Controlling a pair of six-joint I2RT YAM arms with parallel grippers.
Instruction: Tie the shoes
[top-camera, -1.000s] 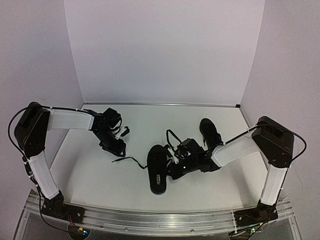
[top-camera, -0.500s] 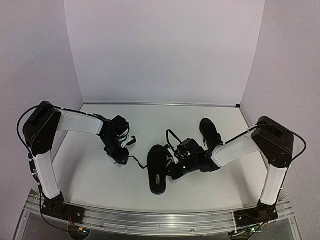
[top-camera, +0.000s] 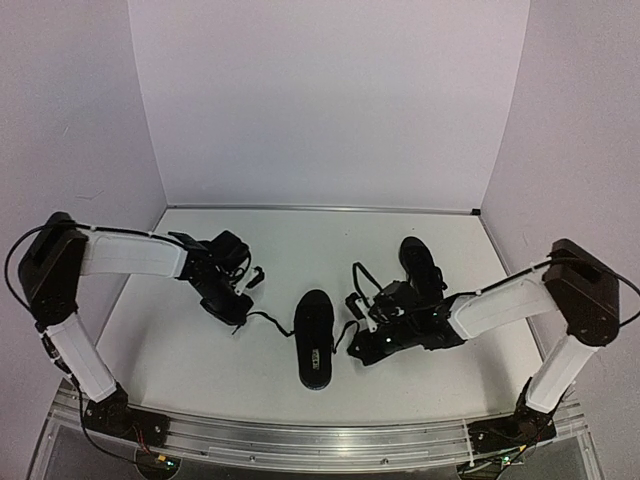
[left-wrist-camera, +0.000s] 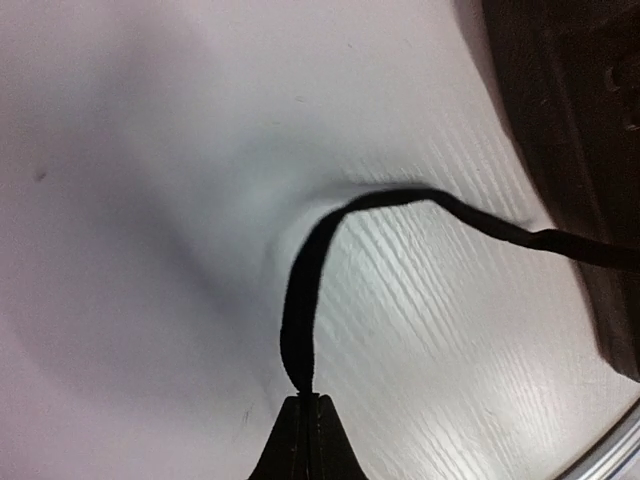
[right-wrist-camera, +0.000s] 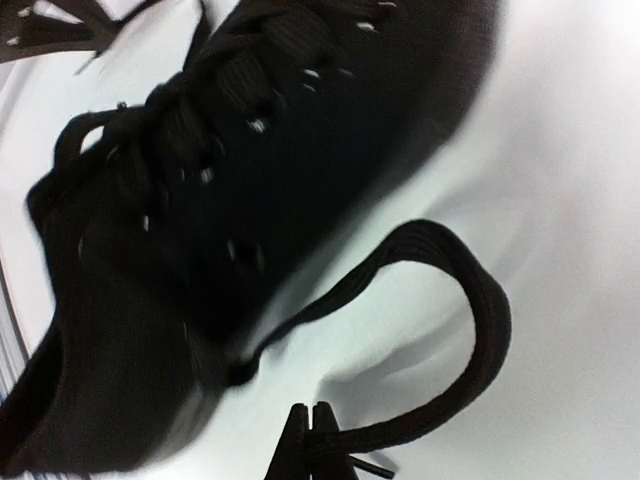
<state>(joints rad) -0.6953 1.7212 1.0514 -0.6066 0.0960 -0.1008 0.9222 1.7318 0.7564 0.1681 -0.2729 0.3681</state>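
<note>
One black shoe (top-camera: 314, 338) lies lengthwise at the table's middle, and the other shoe (top-camera: 420, 262) rests behind it to the right. My left gripper (top-camera: 238, 315) sits left of the near shoe, shut on the tip of its left lace (top-camera: 268, 320). In the left wrist view that lace (left-wrist-camera: 300, 300) curves from the closed gripper (left-wrist-camera: 310, 398) toward the shoe (left-wrist-camera: 580, 130). My right gripper (top-camera: 362, 346) is just right of the shoe, shut on the right lace. The right wrist view shows this lace (right-wrist-camera: 485, 320) looping from the shoe (right-wrist-camera: 220, 200) into the closed gripper (right-wrist-camera: 312, 420).
The white table (top-camera: 200, 360) is enclosed by white walls at the back and sides. An aluminium rail (top-camera: 300, 440) carrying both arm bases runs along the near edge.
My left gripper came down beside the shoe and shut on the left lace end. The right arm shifted to the right, away from the shoe, drawing the right lace out.
</note>
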